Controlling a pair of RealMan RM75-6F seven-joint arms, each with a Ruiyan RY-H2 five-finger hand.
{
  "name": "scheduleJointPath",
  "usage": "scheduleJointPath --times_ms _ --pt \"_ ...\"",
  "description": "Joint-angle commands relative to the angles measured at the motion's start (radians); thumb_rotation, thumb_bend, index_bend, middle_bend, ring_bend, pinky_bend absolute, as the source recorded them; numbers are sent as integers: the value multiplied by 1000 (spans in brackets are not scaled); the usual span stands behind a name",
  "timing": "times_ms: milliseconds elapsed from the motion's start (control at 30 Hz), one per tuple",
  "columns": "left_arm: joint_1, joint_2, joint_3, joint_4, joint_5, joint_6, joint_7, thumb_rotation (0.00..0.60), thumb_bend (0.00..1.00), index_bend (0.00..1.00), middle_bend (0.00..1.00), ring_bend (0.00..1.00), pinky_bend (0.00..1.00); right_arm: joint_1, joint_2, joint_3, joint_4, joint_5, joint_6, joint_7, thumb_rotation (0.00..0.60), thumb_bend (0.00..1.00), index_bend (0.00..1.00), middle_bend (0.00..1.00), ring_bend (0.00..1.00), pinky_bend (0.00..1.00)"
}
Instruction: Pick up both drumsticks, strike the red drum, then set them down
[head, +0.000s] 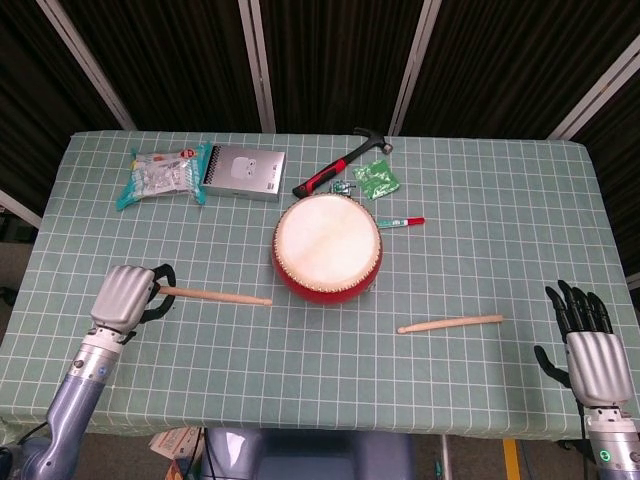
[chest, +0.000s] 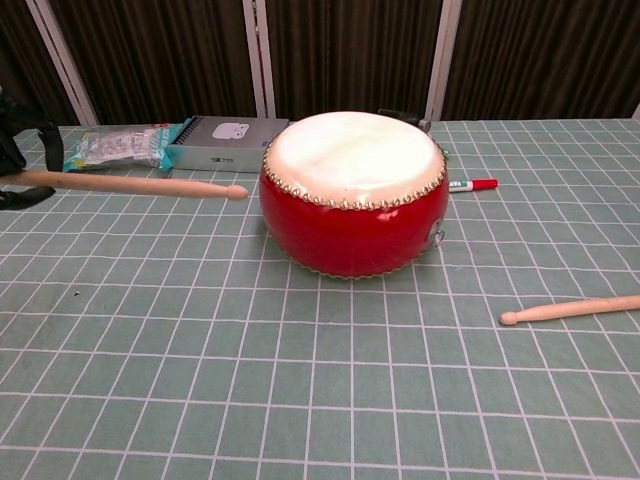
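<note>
The red drum (head: 327, 249) (chest: 352, 205) with a white skin stands at the table's middle. My left hand (head: 124, 295) (chest: 20, 150) grips one wooden drumstick (head: 215, 296) (chest: 130, 184) by its butt, raised off the cloth, its tip pointing right toward the drum. The second drumstick (head: 451, 323) (chest: 572, 309) lies flat on the cloth to the drum's right. My right hand (head: 590, 345) hovers at the near right edge, fingers spread, holding nothing, well right of that stick.
Behind the drum lie a red-handled hammer (head: 341, 164), a green packet (head: 378, 180) and a red marker (head: 401, 222) (chest: 471, 185). A grey box (head: 245, 172) (chest: 222, 132) and a plastic bag (head: 162, 172) (chest: 112, 146) sit at the back left.
</note>
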Motion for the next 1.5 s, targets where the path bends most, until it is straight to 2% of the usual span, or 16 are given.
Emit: scheduleJointPath --times_ms 33,67,167,267,367,500,667,967,1500 --pt "28 37 -2 -34 27 35 -43 600 556 762 1000 1000 1000 13 -2 13 -6 4 -5 -11 600 341 21 285 413 494" --pt "34 47 -4 -47 29 43 -51 600 556 762 1000 1000 1000 20 -3 18 -8 7 -13 -16 600 340 56 406 549 629" --pt "48 73 -12 -88 33 60 -67 600 556 762 1000 1000 1000 54 -5 36 -9 19 -53 -43 600 341 196 712 851 873" --pt "56 91 -21 -117 39 75 -70 600 556 762 1000 1000 1000 92 -7 56 -22 54 -112 -95 600 341 282 860 974 954" --pt "59 101 -30 -133 31 77 -71 600 556 762 1000 1000 1000 127 -16 68 -31 84 -165 -154 600 341 340 945 1000 979" --pt "59 106 -39 -142 16 72 -68 600 556 762 1000 1000 1000 172 -34 72 -43 120 -241 -227 600 340 374 970 1000 988" --pt "57 103 -44 -137 2 61 -61 600 556 762 1000 1000 1000 219 -100 67 -36 172 -314 -316 600 340 390 977 1000 988" --pt "58 96 -47 -124 -6 50 -58 600 556 762 1000 1000 1000 253 -226 36 37 232 -356 -437 600 341 390 980 1000 989" --pt "68 104 -47 -121 12 49 -68 600 556 762 1000 1000 1000 292 -322 50 183 337 -399 -470 600 340 448 980 1000 989"
